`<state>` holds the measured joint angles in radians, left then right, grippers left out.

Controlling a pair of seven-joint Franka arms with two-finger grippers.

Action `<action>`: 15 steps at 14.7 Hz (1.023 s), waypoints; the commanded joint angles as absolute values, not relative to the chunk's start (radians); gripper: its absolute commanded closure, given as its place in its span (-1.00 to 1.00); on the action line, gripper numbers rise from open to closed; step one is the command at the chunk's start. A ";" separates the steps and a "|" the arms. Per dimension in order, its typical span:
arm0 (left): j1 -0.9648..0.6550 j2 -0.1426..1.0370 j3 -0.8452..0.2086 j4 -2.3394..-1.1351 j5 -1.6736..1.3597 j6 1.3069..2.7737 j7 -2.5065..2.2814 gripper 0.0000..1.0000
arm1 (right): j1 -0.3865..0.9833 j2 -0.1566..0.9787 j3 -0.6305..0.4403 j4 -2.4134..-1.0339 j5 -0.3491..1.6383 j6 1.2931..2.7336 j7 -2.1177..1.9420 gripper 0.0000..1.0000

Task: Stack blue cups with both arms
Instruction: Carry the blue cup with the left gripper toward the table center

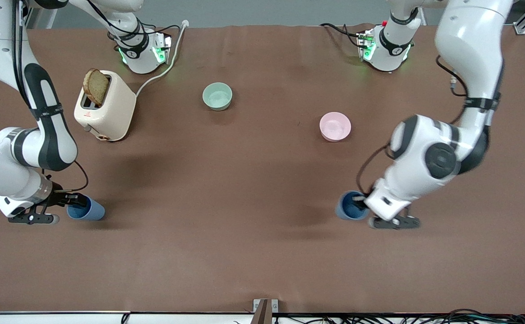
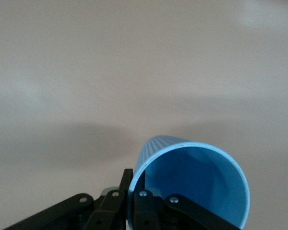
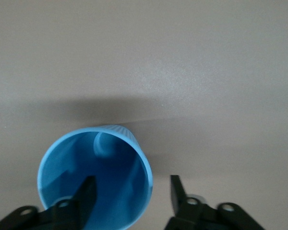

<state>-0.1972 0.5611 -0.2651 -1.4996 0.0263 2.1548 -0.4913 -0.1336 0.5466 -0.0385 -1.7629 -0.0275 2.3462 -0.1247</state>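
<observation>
One blue cup (image 1: 347,208) is in the air toward the left arm's end of the table, near the front camera. My left gripper (image 1: 360,201) is shut on its rim. In the left wrist view the gripper (image 2: 134,178) has one finger inside the cup (image 2: 197,187) and one outside, pinching the wall. The second blue cup (image 1: 89,210) stands toward the right arm's end. My right gripper (image 1: 75,200) is at its rim. In the right wrist view the gripper (image 3: 132,179) is open and straddles the wall of that cup (image 3: 105,153), one finger inside and one outside, not touching.
A cream toaster (image 1: 107,108) holding a slice of bread (image 1: 96,86) stands near the right arm's base. A pale green bowl (image 1: 217,96) and a pink bowl (image 1: 335,126) sit farther from the front camera than the cups. Bare brown table (image 1: 226,211) lies between the cups.
</observation>
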 commanded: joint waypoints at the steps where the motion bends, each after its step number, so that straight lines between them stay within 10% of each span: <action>1: -0.343 0.615 -0.259 -1.460 0.043 2.148 -0.711 0.99 | -0.146 0.551 -0.029 -1.755 -0.048 2.353 -0.123 0.88; 6: -0.501 0.692 -0.250 -1.459 0.046 2.236 -0.896 0.99 | -0.156 0.551 -0.029 -1.711 -0.046 2.336 -0.164 0.99; 15: -0.537 0.758 -0.247 -1.462 0.046 2.319 -0.911 0.68 | -0.051 0.534 0.000 -1.362 0.140 1.859 -0.053 0.99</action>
